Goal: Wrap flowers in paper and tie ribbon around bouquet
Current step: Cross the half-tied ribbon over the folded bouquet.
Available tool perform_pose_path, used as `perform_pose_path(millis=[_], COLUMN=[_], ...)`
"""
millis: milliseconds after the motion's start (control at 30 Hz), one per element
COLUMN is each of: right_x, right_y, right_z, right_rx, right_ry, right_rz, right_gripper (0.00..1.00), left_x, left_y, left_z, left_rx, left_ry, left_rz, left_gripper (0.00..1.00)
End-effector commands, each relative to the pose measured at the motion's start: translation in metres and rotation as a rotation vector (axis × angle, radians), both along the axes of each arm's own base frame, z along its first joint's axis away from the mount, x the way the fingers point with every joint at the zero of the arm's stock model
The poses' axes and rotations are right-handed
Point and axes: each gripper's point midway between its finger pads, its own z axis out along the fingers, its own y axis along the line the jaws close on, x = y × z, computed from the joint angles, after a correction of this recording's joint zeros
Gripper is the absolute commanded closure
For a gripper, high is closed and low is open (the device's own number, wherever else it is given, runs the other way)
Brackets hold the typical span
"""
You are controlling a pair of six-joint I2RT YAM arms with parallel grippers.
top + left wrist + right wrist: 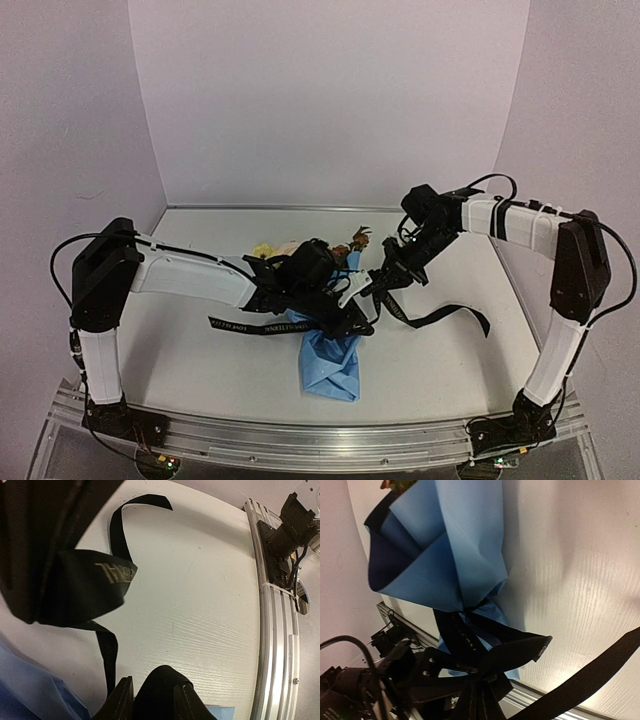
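Observation:
The bouquet lies mid-table: yellow and orange flowers [275, 248] stick out of the light blue paper [335, 365] toward the back. The black ribbon [250, 325] pinches the paper at the waist, and its tails trail left and right [450, 315]. My left gripper [345, 312] sits at that waist; in the left wrist view the left gripper [152, 687] is shut on a fold of ribbon [107, 575]. My right gripper [385, 282] is just to the right; seen from its wrist, the right gripper [482, 695] is shut on the ribbon [520, 650] below the paper cone [450, 555].
An aluminium rail [320, 445] runs along the near table edge, with an arm's base mount [287, 525] on it. Pale walls close in the table at the back and on both sides. White tabletop [200, 375] lies in front of the bouquet.

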Motion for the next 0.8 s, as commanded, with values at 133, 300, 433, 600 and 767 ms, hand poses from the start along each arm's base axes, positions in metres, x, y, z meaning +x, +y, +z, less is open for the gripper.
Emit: perform_pose_path(millis=[133,300,433,600,767], right_x=[0.017,0.02,0.021,0.021,0.017], right_y=[0.02,0.02,0.022,0.022,0.02], right_z=[0.025,0.021,0.02,0.02,0.018], right_rx=[0.126,0.122,0.127,0.128,0.125], right_ry=[0.042,0.052,0.063,0.067,0.072], right_rz=[-0.019,-0.023,-0.025,-0.025,-0.017], right_gripper=[1.0,1.0,1.0,1.0,1.0], left_x=[0.004,0.008,0.008,0.009,0.013], left_y=[-0.02,-0.026,-0.03,-0.03,-0.022], left_z=[0.019,0.012,0.008,0.002,0.01], left_rx=[-0.049,-0.016,-0.003,0.022,0.012], left_ry=[-0.07,-0.102,-0.114,-0.121,-0.138], left_rz=[-0.036,-0.037,-0.051,-0.046,-0.001], left_gripper=[0.69,0.66,0.63,0.58,0.47])
